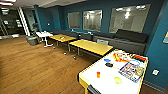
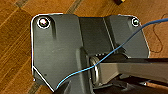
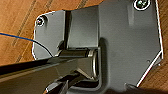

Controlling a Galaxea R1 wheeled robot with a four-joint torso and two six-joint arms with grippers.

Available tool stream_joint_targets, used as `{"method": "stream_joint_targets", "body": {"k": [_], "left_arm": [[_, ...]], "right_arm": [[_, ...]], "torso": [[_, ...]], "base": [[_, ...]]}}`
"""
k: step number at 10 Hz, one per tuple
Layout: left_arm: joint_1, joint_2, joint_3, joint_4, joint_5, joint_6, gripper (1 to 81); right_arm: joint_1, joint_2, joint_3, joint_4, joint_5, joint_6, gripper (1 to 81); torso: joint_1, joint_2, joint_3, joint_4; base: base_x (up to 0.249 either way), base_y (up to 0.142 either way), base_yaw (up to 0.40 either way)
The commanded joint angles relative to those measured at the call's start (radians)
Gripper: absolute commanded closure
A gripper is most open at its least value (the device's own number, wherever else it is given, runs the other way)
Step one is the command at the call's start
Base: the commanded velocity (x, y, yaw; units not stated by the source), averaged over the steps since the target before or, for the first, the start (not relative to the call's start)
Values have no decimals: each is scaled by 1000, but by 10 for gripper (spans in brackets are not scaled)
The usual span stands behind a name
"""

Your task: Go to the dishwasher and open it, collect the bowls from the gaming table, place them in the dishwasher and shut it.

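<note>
Head view: gaming table (image 1: 100, 86) at lower right, its worktop carrying blue bowl (image 1: 107, 60) and yellow-green bowl (image 1: 117, 80), evidently awaiting collection; fingers' state indeterminable.

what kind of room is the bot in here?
Probably an office lounge or break room. A long dark bench sofa runs along teal walls with interior windows, yellow-wood tables stand in front of it, and a white-topped gaming table carries board-game boxes and small coloured bowls.
</note>
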Motion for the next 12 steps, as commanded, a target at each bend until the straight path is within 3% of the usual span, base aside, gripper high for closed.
{"method": "stream_joint_targets", "body": {"k": [1,12], "left_arm": [[-37,2,3,10,52,4,10],[-39,-1,3,14,54,4,10]], "right_arm": [[37,7,11,-10,-56,-5,10],[37,8,9,-10,-56,-5,10]], "torso": [[0,0,0,0],[0,0,0,0]], "base": [[0,0,-206],[0,0,-267]]}}
